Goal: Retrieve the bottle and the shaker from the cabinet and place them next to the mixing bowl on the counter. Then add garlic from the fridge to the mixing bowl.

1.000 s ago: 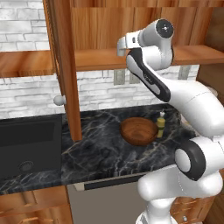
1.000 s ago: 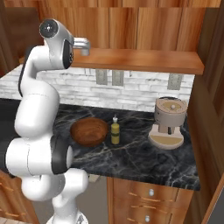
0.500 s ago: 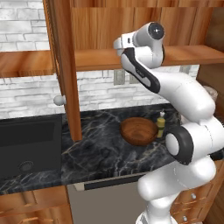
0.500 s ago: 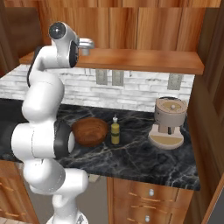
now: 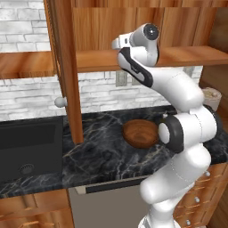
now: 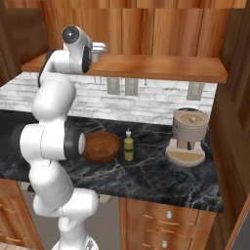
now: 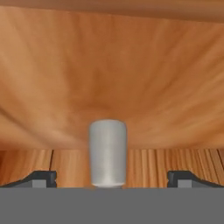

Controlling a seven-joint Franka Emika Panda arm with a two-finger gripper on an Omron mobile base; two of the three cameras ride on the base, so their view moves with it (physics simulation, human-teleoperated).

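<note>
The grey-silver shaker (image 7: pixel 107 153) stands upright on the plank shelf of the wooden cabinet (image 6: pixel 161 66), straight ahead of my gripper (image 7: pixel 109 180). The two fingertips (image 7: pixel 41 178) stand wide apart on either side of it, open, with clear gaps to its sides. From the base views the gripper (image 6: pixel 101 48) reaches in at shelf height. The olive-yellow bottle (image 6: pixel 128 148) stands on the black marble counter (image 6: pixel 156 176), just right of the brown wooden mixing bowl (image 6: pixel 101 147), which lies beside the arm's elbow (image 5: pixel 140 132). Garlic and fridge are out of view.
The cabinet's open door (image 5: pixel 67 67) with its round knob (image 5: pixel 60 102) hangs left of the arm. A black sink (image 5: pixel 26 147) is set in the counter at the left. A beige grinder-like appliance (image 6: pixel 189 134) stands at the right, with drawers (image 6: pixel 166 217) below.
The arm's upper part has swung left and further toward the shelf, bringing the hand up to the shaker. The bottle and bowl have stayed put.
</note>
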